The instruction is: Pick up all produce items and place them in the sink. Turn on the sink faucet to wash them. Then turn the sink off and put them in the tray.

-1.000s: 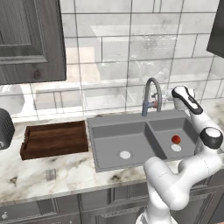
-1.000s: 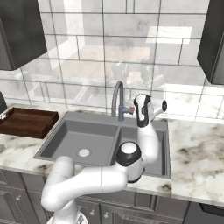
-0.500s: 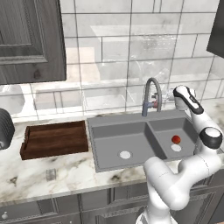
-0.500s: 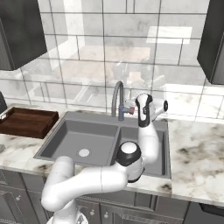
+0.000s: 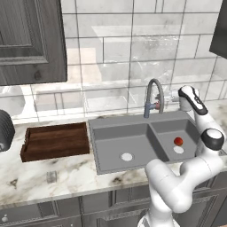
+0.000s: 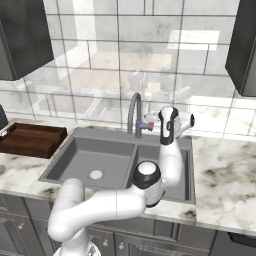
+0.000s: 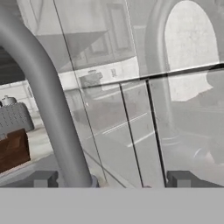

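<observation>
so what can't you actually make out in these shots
- Faucet handle: in the left base view it is a tiny red-marked speck, too small to read its position; no water stream is discernible.
- Smaller basin: in the right base view the arm covers most of it, hiding whatever lies inside.
- Faucet: the hand view cuts off its spout and base.
- Tray: its left end runs off the right base view's edge.

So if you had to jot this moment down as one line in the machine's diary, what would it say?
stage: at faucet | gripper: open, beside sink faucet handle | tomato: in smaller sink basin | tray: bare, left of sink
</observation>
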### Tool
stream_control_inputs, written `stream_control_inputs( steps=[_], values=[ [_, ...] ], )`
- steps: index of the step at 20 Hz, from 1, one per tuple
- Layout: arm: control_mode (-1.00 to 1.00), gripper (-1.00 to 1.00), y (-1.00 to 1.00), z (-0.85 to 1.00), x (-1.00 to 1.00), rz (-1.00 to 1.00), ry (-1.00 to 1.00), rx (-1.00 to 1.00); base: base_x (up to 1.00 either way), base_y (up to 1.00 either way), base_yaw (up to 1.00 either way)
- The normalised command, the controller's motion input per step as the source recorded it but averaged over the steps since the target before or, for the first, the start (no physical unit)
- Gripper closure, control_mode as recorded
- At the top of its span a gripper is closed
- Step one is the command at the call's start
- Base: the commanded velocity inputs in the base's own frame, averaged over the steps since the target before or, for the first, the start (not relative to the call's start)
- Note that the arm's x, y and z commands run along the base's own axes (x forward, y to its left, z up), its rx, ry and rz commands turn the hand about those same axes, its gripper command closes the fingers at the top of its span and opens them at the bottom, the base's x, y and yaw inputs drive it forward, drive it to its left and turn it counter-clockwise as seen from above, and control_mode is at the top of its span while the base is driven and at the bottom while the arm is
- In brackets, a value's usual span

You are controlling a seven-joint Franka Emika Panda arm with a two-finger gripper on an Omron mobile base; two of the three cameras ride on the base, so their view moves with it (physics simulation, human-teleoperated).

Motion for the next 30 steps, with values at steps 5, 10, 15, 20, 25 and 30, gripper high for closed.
stream_control_inputs(
  steps=[5, 10, 15, 20, 25, 30],
  values=[
    [-1.00, -1.00, -0.37, 0.25, 0.16, 0.09, 0.00, 0.00, 0.00, 0.00, 0.00],
    [-1.00, -1.00, -0.37, 0.34, 0.10, 0.09, 0.00, 0.00, 0.00, 0.00, 0.00],
    [-1.00, -1.00, -0.34, 0.33, 0.00, 0.07, -0.04, 0.00, 0.00, 0.00, 0.00],
    [-1.00, -1.00, -0.15, 0.35, -0.27, 0.00, -0.19, 0.00, 0.00, 0.00, 0.00],
    [-1.00, -1.00, -0.12, 0.42, -0.44, 0.00, -0.25, 0.00, 0.00, 0.00, 0.00],
    [-1.00, -1.00, 0.00, 0.47, -0.68, -0.02, -0.26, 0.00, 0.00, 0.00, 0.00]
  ],
)
